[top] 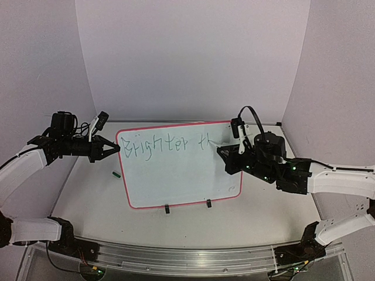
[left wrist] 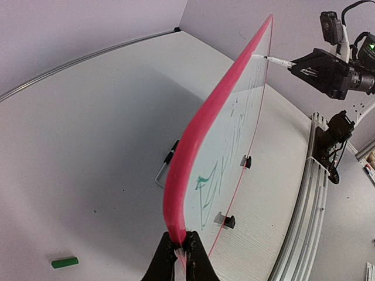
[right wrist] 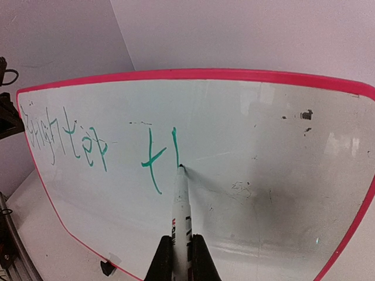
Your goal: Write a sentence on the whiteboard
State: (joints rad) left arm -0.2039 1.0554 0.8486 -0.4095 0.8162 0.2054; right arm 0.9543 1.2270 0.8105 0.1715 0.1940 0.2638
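Note:
The whiteboard [top: 176, 175], white with a thin red-pink frame, stands tilted on its near long edge. My left gripper [top: 117, 147] is shut on its left edge; the left wrist view shows the jaws [left wrist: 180, 249] pinching the red frame [left wrist: 193, 146]. My right gripper [top: 227, 155] is shut on a white marker [right wrist: 180, 211], and the marker tip [right wrist: 180, 168] touches the board at the end of a short green stroke. The sentence [top: 161, 144] in green reads "Brighter", then a "t" [right wrist: 153, 158] and that one upright stroke.
A small green marker cap [top: 116, 173] lies on the table left of the board, also in the left wrist view [left wrist: 64, 262]. Two black clips [top: 167, 208] [top: 208, 204] sit on the board's near edge. Faint grey smudges [right wrist: 240, 187] mark the board's right part.

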